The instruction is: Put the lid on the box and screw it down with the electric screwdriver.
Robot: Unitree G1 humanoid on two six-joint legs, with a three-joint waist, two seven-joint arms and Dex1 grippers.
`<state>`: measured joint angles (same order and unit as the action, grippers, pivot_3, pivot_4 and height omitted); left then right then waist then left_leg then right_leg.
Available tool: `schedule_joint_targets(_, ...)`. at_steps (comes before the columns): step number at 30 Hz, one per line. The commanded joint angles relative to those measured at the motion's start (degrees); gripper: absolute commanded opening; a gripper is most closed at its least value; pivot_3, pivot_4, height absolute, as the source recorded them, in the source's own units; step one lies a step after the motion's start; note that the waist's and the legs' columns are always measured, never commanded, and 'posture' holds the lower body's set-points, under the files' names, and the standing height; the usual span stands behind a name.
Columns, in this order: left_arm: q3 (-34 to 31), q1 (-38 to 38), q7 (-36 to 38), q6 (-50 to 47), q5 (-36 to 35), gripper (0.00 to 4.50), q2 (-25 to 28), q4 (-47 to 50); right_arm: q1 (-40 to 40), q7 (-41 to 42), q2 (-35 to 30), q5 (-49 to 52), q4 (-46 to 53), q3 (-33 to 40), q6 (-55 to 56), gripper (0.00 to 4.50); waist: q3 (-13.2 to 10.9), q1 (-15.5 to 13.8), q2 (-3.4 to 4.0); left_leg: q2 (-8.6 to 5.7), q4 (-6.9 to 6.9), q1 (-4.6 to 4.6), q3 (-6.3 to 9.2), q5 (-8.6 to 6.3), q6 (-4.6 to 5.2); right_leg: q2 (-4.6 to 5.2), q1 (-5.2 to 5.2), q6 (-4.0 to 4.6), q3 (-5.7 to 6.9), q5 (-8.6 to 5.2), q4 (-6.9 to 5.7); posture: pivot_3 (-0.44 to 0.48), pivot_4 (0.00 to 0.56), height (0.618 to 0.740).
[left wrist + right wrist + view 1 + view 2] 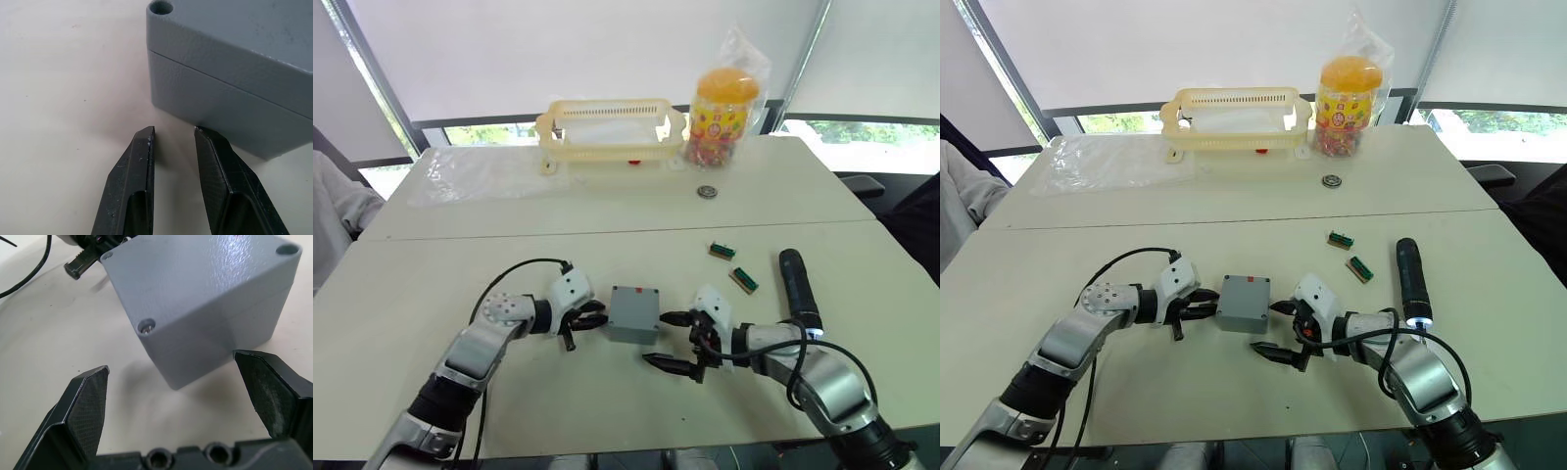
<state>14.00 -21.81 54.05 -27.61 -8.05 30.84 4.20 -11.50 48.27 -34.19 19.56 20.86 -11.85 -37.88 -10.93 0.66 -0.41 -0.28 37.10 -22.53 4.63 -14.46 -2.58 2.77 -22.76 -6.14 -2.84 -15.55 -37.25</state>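
Box [634, 313] sits on the tabletop [607, 411] near its front edge, between the 2 tools. Lid [195, 279] is on top of it, seam line visible all round; a screw shows in 1 corner hole in the right wrist view. Small red mark at the far top edge.

Left tool [592, 320]: just beside the box's left side, fingers [129, 181] narrowly parted, tips near the box wall, gripping nothing. Whether a tip touches the wall is unclear.

Right tool [675, 343]: just off the box's right front corner, fingers spread wide, empty.

Electric screwdriver [798, 284] lies flat on the tabletop to the right, well apart from the box, beside the right forearm.

2 small green-brown bit strips [722, 251] lie between box and screwdriver, farther back. At the far side: a yellow basket [612, 127], a jar of sweets [724, 117] in a clear bag, a small round metal piece [707, 192].
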Motion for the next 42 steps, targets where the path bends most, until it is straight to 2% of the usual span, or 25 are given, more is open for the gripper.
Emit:
schedule_joint_targets(1, -0.60, -0.02, 0.55, -2.73, -2.02, 1.25, 0.26, 2.98, -0.27, 1.82, -4.25, 2.85, 3.38, 6.38, -0.54, 4.44, 0.00, -0.03, 0.00, -0.01, 0.00, -0.01, -0.01, 0.00, 0.00, 0.02, 0.00, 0.00, 0.00, 0.00, 0.01, 0.000, 0.150, 0.740)
schedule_joint_targets(6, -3.68, -2.54, 2.34, -8.88, -7.07, 1.25, 2.20, 7.70, -1.35, 4.48, -9.51, 8.39, 3.44, 15.55, -2.27, 4.44, -0.05, 0.12, -0.05, 0.02, -0.01, -0.01, 0.00, 0.00, 0.00, -0.02, 0.00, 0.00, 0.01, 0.00, 0.04, 0.000, 0.150, 0.740)
schedule_joint_targets(9, -5.03, -3.73, 3.22, -12.42, -11.01, 1.25, 2.81, 11.97, -2.49, 2.25, -8.84, 8.33, -0.14, 20.53, 1.01, 4.44, -0.05, 0.13, -0.05, 0.03, -0.03, -0.01, 0.01, 0.00, 0.00, -0.04, 0.00, 0.00, 0.01, 0.00, 0.04, 0.000, 0.150, 0.740)
schedule_joint_targets(14, -8.03, -5.32, 0.16, -17.44, -16.08, 1.25, 1.05, 17.07, -4.46, -2.71, -6.92, 6.18, -8.71, 25.39, 6.78, 4.44, -0.06, 0.11, -0.07, 0.01, -0.01, -0.01, -0.05, 0.00, 0.00, 0.02, 0.05, -0.01, -0.01, 0.00, 0.11, 0.000, 0.150, 0.740)
schedule_joint_targets(18, -10.71, -5.39, -1.85, -20.23, -19.80, 1.25, 0.95, 19.15, -8.86, -7.24, -4.92, 4.10, -15.46, 25.02, 7.74, 4.44, -0.06, 0.57, -0.05, 0.03, -0.03, 0.01, -0.09, 0.00, 0.00, -0.03, -0.01, 0.00, -0.06, 0.00, 0.06, 0.000, 0.150, 0.740)
schedule_joint_targets(22, -12.80, -4.22, -1.11, -20.82, -21.52, 1.25, 5.28, 21.21, -11.55, -8.47, -3.29, 4.47, -16.59, 23.17, 5.70, 4.44, -0.07, 0.62, -0.03, 0.07, -0.16, 0.02, -0.09, 0.00, 0.00, -0.08, -0.09, 0.01, -0.08, 0.00, 0.02, 0.000, 0.150, 0.740)
schedule_joint_targets(29, -16.50, -4.81, -1.53, -24.41, -27.26, 1.25, 9.88, 25.31, -15.86, -10.57, -1.26, 0.58, -21.38, 18.30, 6.11, 4.44, -0.09, 0.21, -0.04, 0.03, -0.09, 0.00, -0.12, 0.00, 0.00, -0.01, -0.05, 0.01, -0.08, 0.00, 0.07, 0.000, 0.150, 0.740)
schedule_joint_targets(34, -16.36, -6.18, -1.54, -25.97, -29.00, 1.25, 13.74, 26.99, -19.75, -11.15, 0.58, -2.60, -30.37, 16.43, 9.80, 4.44, -0.09, 0.39, -0.05, 0.03, -0.10, 0.00, -0.14, 0.00, 0.00, -0.03, -0.06, 0.01, -0.09, 0.00, 0.09, 0.000, 0.150, 0.740)
schedule_joint_targets(37, -16.80, -6.30, -1.37, -26.32, -30.23, 1.25, 15.26, 27.60, -20.39, -11.54, 1.59, -3.68, -32.29, 16.00, 11.28, 3.66, -0.09, 0.46, -0.04, 0.03, -0.12, 0.00, -0.14, 0.00, 0.00, -0.04, -0.07, 0.01, -0.09, 0.00, 0.08, 0.000, 0.150, 0.740)
schedule_joint_targets(39, -16.28, -6.80, -1.99, -26.19, -30.16, 1.25, 15.63, 27.14, -20.93, -12.05, 2.27, -4.55, -34.33, 16.00, 12.84, 2.62, -0.09, 0.51, -0.04, 0.04, -0.14, 0.00, -0.14, 0.00, 0.00, -0.04, -0.09, 0.01, -0.09, 0.00, 0.08, 0.000, 0.150, 0.740)
schedule_joint_targets(42, -15.83, -6.73, -2.49, -26.02, -30.22, 1.25, 15.91, 26.97, -21.65, -12.91, 3.05, -5.44, -36.95, 16.09, 14.55, 2.62, -0.09, 0.54, -0.04, 0.04, -0.13, 0.00, -0.15, 0.00, 0.00, -0.04, -0.10, 0.01, -0.10, 0.00, 0.07, 0.000, 0.150, 0.740)
